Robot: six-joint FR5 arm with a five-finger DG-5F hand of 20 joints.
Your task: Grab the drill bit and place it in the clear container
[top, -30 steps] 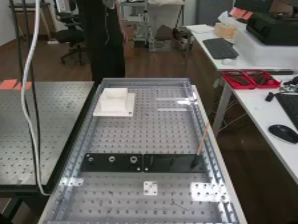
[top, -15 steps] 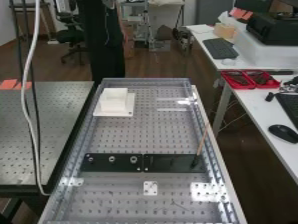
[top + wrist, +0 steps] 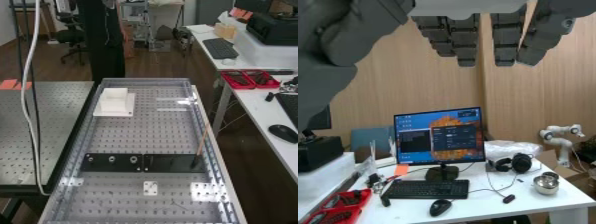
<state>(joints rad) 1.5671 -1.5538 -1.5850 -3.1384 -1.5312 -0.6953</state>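
In the wrist view the hand [image 3: 463,42] has its fingers straight, well apart from the thumb. In the high view, a white block [image 3: 115,99] sits on a flat white base [image 3: 104,111] near the table's [image 3: 143,138] far left corner. Closer to the near edge, a black plate [image 3: 101,163] with three metal rings lies beside a second black plate [image 3: 166,164]. At that one's right end, near the table's right edge, a thin tan rod [image 3: 201,144] stands leaning right; whether it is the drill bit I cannot tell.
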